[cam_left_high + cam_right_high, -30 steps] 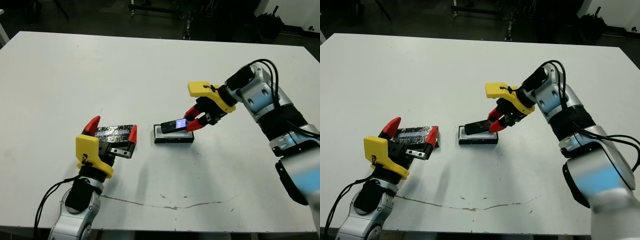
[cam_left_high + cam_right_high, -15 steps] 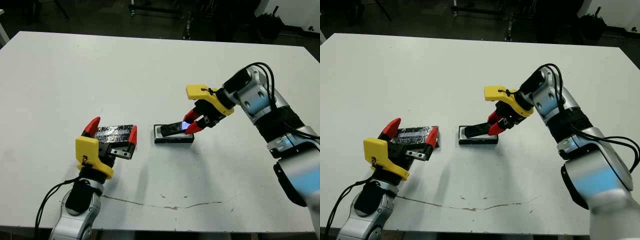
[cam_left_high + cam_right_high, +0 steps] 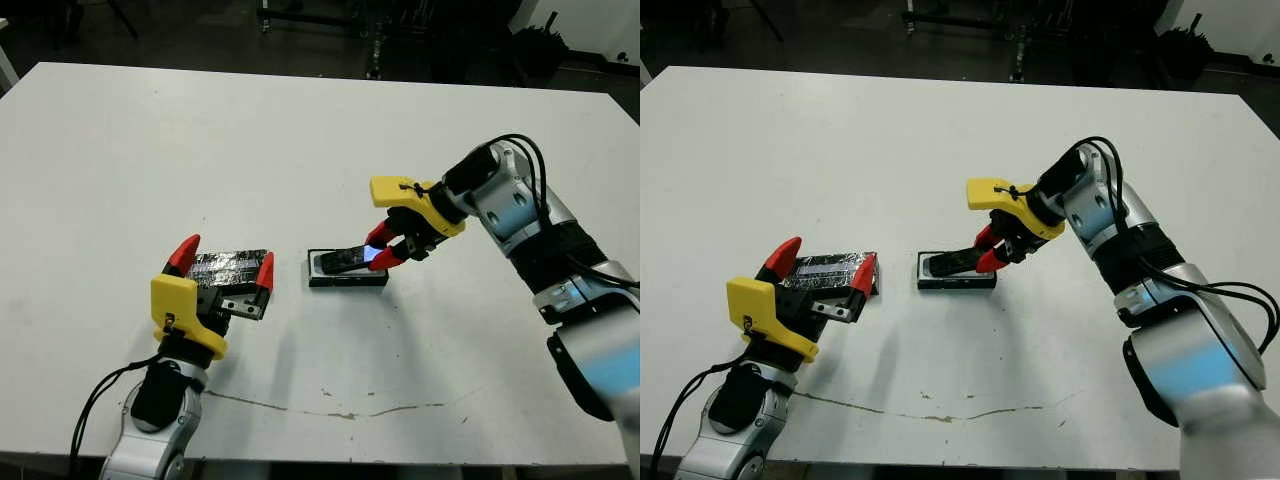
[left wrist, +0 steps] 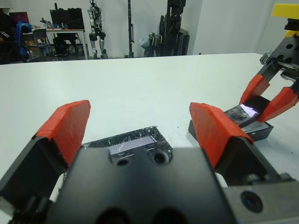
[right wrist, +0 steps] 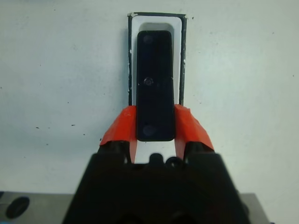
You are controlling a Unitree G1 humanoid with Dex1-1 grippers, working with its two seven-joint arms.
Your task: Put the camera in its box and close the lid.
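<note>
Camera in right gripper, hiding most of box lining.

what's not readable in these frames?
- Whether the camera touches the box lining: its own body hides that in the right wrist view, too small in the head views.
- Near end of the lid: hidden by the left gripper body in the left wrist view.
- The box's near end: hidden behind the right gripper.
</note>
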